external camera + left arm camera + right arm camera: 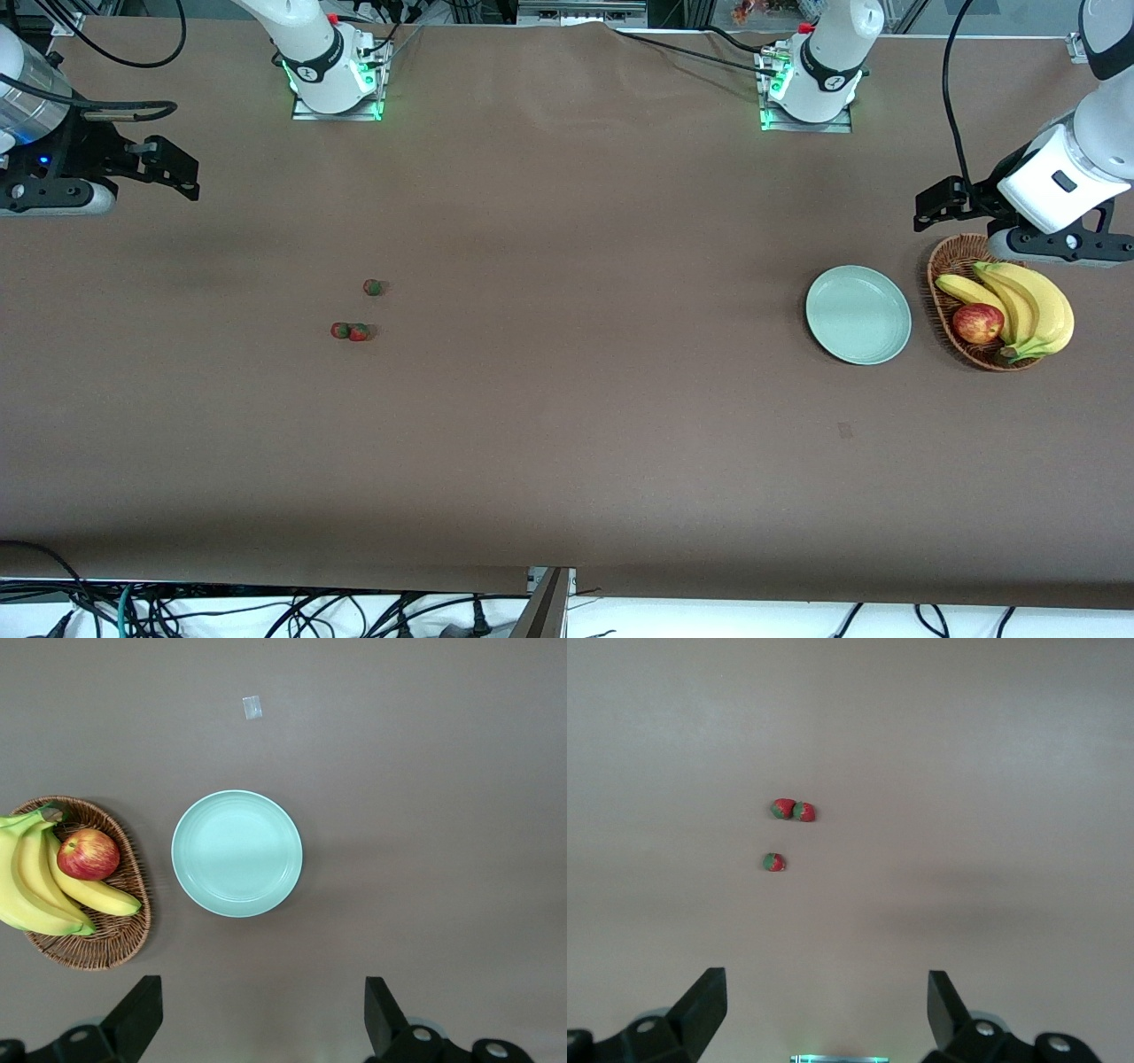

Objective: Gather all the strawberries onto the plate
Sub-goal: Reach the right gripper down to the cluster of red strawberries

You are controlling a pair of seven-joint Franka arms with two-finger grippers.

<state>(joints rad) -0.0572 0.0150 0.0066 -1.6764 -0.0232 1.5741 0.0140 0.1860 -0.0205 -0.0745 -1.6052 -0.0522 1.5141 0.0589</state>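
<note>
Three strawberries lie on the brown table toward the right arm's end: one alone [373,286] and two touching [340,330] [359,332], nearer the front camera. In the right wrist view the pair [783,808] [804,811] and the single one [774,862] show ahead of the fingers. The mint-green plate [858,315] [236,853] sits empty toward the left arm's end. My right gripper [177,168] [824,992] is open and empty, over the right arm's end of the table. My left gripper [939,208] [261,1001] is open and empty, over the table by the basket's rim.
A brown wicker basket [939,266] [106,948] stands beside the plate at the left arm's end. It holds a bunch of bananas [1032,306] and a red apple [977,322]. A small pale tag [252,707] lies on the table nearer the front camera than the plate.
</note>
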